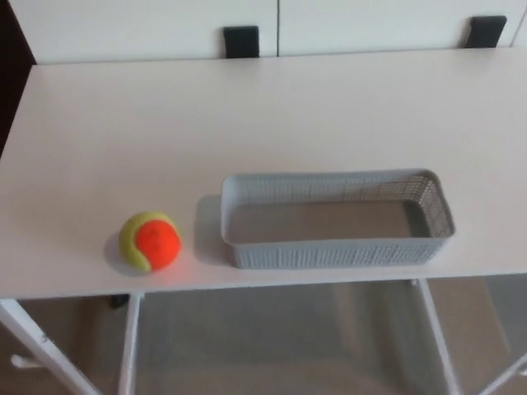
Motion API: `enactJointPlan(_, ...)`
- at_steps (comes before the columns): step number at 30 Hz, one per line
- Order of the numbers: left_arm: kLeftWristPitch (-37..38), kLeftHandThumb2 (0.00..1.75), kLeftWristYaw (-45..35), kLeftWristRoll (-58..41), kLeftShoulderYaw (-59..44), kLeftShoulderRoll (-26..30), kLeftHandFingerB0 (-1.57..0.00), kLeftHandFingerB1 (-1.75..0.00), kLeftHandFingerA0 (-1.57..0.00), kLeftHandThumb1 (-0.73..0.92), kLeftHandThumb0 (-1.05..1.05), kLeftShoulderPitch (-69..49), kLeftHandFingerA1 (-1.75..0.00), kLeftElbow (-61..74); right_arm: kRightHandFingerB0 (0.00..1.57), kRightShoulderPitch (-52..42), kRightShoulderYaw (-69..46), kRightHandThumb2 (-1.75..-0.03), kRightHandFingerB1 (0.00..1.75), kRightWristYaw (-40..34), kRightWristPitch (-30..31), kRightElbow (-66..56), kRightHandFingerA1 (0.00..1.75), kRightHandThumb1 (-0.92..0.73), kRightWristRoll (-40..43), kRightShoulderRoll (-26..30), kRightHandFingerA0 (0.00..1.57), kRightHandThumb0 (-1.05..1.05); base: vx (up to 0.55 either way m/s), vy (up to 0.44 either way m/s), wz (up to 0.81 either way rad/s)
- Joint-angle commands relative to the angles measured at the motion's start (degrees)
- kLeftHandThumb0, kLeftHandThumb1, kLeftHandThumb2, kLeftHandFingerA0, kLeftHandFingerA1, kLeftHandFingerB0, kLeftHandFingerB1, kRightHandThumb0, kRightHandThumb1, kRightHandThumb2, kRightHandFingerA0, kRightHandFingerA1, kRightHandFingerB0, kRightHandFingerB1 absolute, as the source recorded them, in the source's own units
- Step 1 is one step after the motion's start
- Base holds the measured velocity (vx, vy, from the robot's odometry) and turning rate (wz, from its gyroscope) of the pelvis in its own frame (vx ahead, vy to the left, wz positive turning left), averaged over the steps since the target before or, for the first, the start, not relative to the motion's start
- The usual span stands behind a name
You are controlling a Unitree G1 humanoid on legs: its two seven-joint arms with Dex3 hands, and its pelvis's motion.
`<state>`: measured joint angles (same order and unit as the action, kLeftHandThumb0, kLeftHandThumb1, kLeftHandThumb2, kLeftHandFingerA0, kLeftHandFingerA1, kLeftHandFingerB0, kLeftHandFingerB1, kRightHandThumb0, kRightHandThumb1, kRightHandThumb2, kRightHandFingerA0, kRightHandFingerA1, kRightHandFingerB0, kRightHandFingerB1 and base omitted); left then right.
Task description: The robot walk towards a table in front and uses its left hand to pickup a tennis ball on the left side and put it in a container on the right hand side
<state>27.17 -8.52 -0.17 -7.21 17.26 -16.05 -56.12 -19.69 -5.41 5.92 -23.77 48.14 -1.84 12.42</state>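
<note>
Tennis ball, orange and yellow-green, is sitting near the front edge of the white table, on the left, just beside the grey mesh container to its right. Neither robot hand is showing, so their state cannot be told. Being round and close to the edge, the ball is risking a roll off the table if a reaching finger nudges it. Two dark brackets or handles are on the white panels at the far edge, and nothing is blocking the short path between ball and container.
</note>
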Motion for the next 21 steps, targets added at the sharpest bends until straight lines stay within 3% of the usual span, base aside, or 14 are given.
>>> enactJointPlan(1,0.6,0.91,0.7,0.9,0.1,1.0,-0.34,-0.52,-0.49,0.59,-0.41,-0.2,-0.73,-0.3,0.41,-0.6,-0.3,-0.71,0.48,-0.1,-0.5,0.1,0.60,-0.47,0.2,0.3,0.55,-0.43,0.07,0.175,0.05)
enactJointPlan(4,0.0,0.91,0.8,1.0,0.3,1.2,-0.33,-0.51,-0.48,0.59,-0.42,-0.1,-0.72,0.3,0.41,-0.1,-0.4,-0.71,0.48,-0.1,-0.8,0.8,0.59,-0.47,0.3,0.3,0.57,-0.43,0.05,0.047,0.09)
enactJointPlan(5,-0.4,0.61,0.8,0.8,0.3,1.1,-0.41,-0.37,-0.50,0.72,-0.37,-0.2,-0.70,0.7,0.45,0.0,-0.3,-0.56,0.39,-0.1,-1.3,1.4,0.54,-0.56,0.1,0.4,0.62,-0.36,0.08,0.009,0.06)
enactJointPlan(6,-0.8,0.91,0.7,0.8,0.3,1.1,-0.32,-0.51,-0.48,0.59,-0.42,-0.4,-0.71,1.3,0.45,0.0,-0.4,-0.56,0.40,-0.1,-1.2,1.2,0.54,-0.55,0.3,0.3,0.61,-0.35,0.00,0.000,0.00)
enactJointPlan(10,-1.2,0.90,0.3,0.7,0.4,1.2,-0.32,-0.51,-0.49,0.59,-0.43,-0.2,-0.73,1.4,0.42,-0.3,-0.1,-0.71,0.48,-0.7,0.0,-0.2,0.59,-0.47,-0.3,0.2,0.56,-0.43,-0.03,-0.054,0.05)
enactJointPlan(12,-1.0,0.90,0.3,0.7,0.5,1.2,-0.32,-0.51,-0.49,0.59,-0.43,-0.2,-0.73,1.2,0.41,-0.6,0.0,-0.71,0.48,-0.7,-0.2,-0.2,0.59,-0.47,-0.4,0.3,0.56,-0.43,0.00,-0.047,0.02)
enactJointPlan(14,-0.9,0.90,0.5,0.7,0.5,1.2,-0.33,-0.51,-0.49,0.59,-0.43,-0.4,-0.74,1.4,0.44,-0.7,0.1,-0.56,0.39,-0.6,-0.7,-0.2,0.53,-0.56,-0.5,0.4,0.61,-0.36,0.00,0.000,0.00)
enactJointPlan(15,-0.6,0.92,1.3,1.6,1.0,1.5,-0.31,-0.51,-0.48,0.61,-0.42,-1.5,-0.71,3.4,0.41,-0.8,0.2,-0.71,0.48,-0.7,-0.1,-0.4,0.58,-0.47,-0.6,0.3,0.56,-0.44,0.00,0.000,0.00)
enactJointPlan(16,0.5,0.62,2.0,1.9,1.1,1.3,-0.41,-0.38,-0.51,0.73,-0.37,-2.4,-0.74,4.6,0.42,-0.9,0.4,-0.72,0.48,-0.7,0.1,-0.5,0.58,-0.47,-0.8,0.3,0.56,-0.44,0.00,0.000,0.00)
enactJointPlan(17,1.8,0.62,2.4,1.7,0.9,0.8,-0.41,-0.38,-0.51,0.73,-0.37,-3.0,-0.74,5.0,0.42,-1.1,0.5,-0.72,0.48,-0.8,0.2,-0.5,0.58,-0.47,-1.0,0.5,0.56,-0.44,0.00,0.000,0.00)
enactJointPlan(18,2.9,0.90,1.1,0.4,0.9,-0.1,-0.35,-0.50,-0.49,0.56,-0.50,-5.6,-0.68,9.2,0.44,-0.9,0.5,-0.72,0.49,-0.7,-0.2,0.0,0.59,-0.47,-1.0,0.7,0.57,-0.44,0.00,0.000,0.00)
enactJointPlan(19,4.1,0.90,-1.1,-1.5,0.9,-1.2,-0.35,-0.50,-0.49,0.56,-0.50,-9.3,-0.68,15.4,0.44,-0.6,0.4,-0.72,0.49,-0.7,-0.7,0.8,0.59,-0.47,-1.0,1.0,0.57,-0.44,0.00,0.000,0.00)
enactJointPlan(20,5.8,0.88,-2.8,-2.7,1.4,-1.6,-0.33,-0.49,-0.49,0.55,-0.51,-12.5,-0.65,20.9,0.46,-0.6,0.2,-0.56,0.39,-0.5,-0.5,0.6,0.52,-0.55,-0.8,1.1,0.62,-0.37,0.00,0.000,0.00)
enactJointPlan(21,6.9,0.59,-7.3,-7.2,3.0,-0.8,-0.32,-0.31,-0.49,0.65,-0.44,-18.2,-0.43,31.9,0.46,-0.3,0.3,-0.56,0.39,-0.5,-0.1,0.5,0.52,-0.55,-0.8,1.1,0.63,-0.36,0.00,0.000,0.00)
